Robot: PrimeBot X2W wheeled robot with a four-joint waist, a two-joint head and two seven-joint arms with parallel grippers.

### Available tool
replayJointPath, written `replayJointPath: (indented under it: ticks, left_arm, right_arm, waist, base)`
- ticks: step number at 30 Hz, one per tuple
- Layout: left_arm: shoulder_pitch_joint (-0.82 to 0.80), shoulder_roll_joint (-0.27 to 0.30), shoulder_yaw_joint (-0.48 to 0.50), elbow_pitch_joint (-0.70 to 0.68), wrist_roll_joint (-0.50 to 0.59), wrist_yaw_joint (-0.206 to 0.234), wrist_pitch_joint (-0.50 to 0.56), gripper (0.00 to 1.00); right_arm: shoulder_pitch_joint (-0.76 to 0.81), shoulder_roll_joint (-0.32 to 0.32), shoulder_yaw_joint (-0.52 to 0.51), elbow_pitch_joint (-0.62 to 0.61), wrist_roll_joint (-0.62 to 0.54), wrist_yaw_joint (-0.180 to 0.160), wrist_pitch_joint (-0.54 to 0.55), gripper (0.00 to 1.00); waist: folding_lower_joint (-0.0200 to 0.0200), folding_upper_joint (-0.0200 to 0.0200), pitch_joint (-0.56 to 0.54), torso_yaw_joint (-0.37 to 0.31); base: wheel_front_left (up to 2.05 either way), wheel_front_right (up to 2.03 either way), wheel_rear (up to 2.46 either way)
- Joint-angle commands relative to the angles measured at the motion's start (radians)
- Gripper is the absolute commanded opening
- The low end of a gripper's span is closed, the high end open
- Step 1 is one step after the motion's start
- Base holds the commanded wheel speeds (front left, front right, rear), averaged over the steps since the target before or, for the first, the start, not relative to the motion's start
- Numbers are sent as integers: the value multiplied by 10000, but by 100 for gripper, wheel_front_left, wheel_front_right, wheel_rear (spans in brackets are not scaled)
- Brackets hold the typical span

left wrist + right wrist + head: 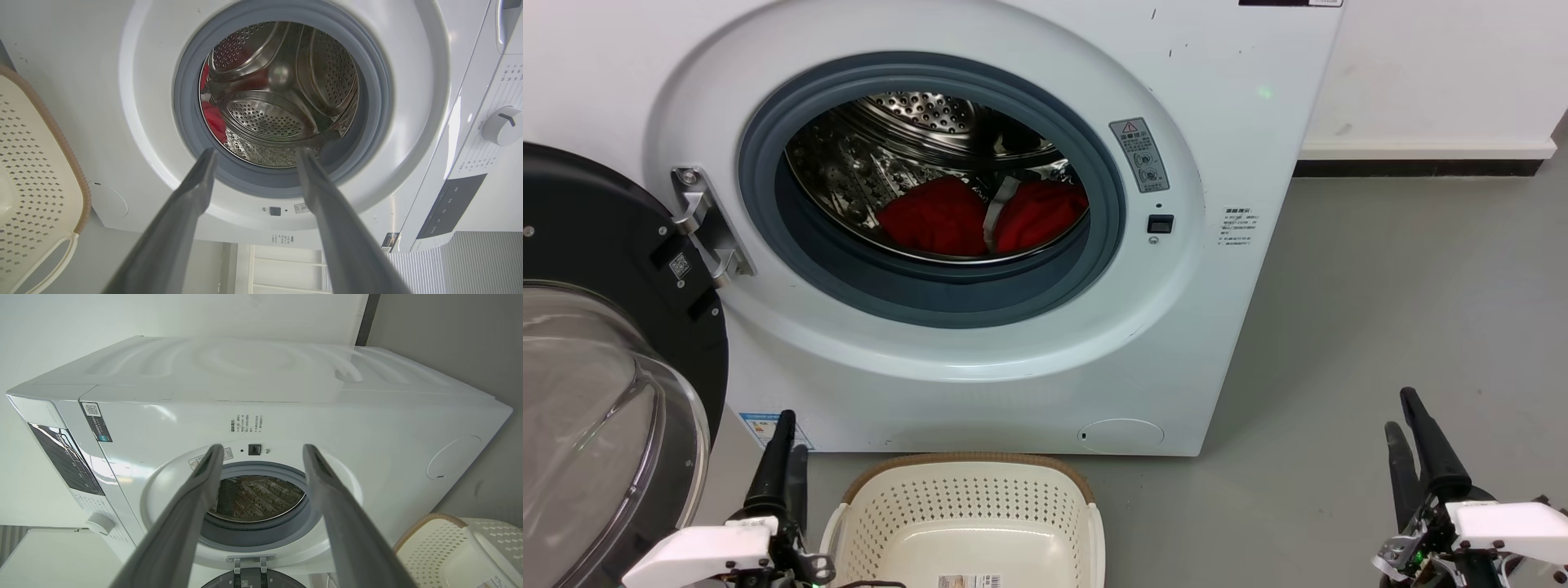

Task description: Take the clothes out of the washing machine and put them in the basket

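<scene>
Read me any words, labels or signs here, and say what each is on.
Grey sticker right of the porthole: a warning triangle; words too small to read.
White sticker on the washing machine front: print too small.
QR-code sticker on the door: no readable words.
Barcode label in the basket: too blurred.

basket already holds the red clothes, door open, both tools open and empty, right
No: the clothes lie in the drum, not the basket, as the head view shows. The door is open, and the left tool and right tool are open and empty.
</scene>
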Motion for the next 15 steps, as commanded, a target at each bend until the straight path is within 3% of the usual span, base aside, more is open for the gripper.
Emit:
replayJointPath:
  ticks: [1,9,15]
  left_arm:
    - [-111,22,187,-179,266,-9,-153,100]
    - [-160,25,666,-83,1207,35,-454,100]
    - [-214,28,1026,-405,2239,279,-696,100]
  right_arm:
    - [-64,-38,-72,-156,-350,0,-146,100]
    - [-124,-39,-265,-94,-1735,0,-447,100]
    - [-119,-42,-599,-471,-3636,0,-689,100]
  waist:
    - [0,0,-5,-1]
    - [0,0,-18,-15]
    - [0,0,-15,-31]
  base:
    - [0,0,0]
    - [0,0,0]
    - [0,0,0]
